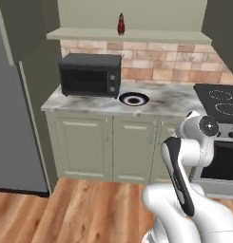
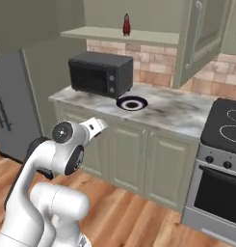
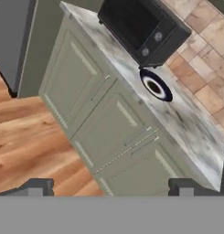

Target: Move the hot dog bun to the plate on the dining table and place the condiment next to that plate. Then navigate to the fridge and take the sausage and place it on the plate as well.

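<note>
Up on the shelf (image 1: 137,34), at twelve o'clock above the microwave (image 1: 89,74), stands the red condiment bottle (image 1: 121,23). Just beside the microwave, at its four o'clock on the marble counter (image 1: 175,102), lies a dark blue plate (image 1: 133,99) with a white ring. At nine o'clock is the grey fridge (image 1: 13,133). The gripper (image 3: 111,187) hangs spread wide and empty, facing the green cabinets (image 3: 109,132).

Arm (image 1: 194,190): smooth, glossy white rounded links, with a dark strip inset along one link and dark round caps at the joints. Fingers (image 3: 40,186): two small dark grey blocky tips, set wide apart.
</note>
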You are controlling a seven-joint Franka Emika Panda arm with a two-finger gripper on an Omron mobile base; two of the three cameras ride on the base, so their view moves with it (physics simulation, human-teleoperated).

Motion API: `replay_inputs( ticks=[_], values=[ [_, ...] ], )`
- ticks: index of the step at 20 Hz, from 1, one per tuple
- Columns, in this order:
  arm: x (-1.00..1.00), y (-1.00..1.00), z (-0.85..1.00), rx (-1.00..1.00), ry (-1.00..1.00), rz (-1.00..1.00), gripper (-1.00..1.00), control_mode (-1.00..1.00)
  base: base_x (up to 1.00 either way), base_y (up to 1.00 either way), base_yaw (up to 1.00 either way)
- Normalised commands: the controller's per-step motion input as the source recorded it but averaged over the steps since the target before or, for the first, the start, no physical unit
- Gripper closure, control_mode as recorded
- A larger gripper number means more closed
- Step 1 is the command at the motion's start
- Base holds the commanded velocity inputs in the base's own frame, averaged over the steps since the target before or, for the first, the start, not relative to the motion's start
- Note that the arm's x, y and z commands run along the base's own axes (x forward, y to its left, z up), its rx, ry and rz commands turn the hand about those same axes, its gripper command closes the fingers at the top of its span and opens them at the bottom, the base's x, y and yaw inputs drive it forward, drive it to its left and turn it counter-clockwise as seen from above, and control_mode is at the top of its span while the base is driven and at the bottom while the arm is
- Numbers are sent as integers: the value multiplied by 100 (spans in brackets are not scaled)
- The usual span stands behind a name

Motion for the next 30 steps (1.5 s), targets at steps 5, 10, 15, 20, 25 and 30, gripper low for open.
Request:
replay_inputs(
  ticks=[5, 10, 15, 20, 25, 30],
  values=[
    [0, 0, 0, 0, 0, 0, -100, 100, 72, 52, -44],
    [0, 0, 0, 0, 0, 0, -100, 100, 77, 67, -34],
    [0, 0, 0, 0, 0, 0, -100, 100, 84, 62, -31],
    [0, 0, 0, 0, 0, 0, -100, 100, 87, 55, -28],
    [0, 0, 0, 0, 0, 0, -100, 100, 89, -2, -7],
    [0, 0, 0, 0, 0, 0, -100, 100, 67, -33, 11]
  ],
)
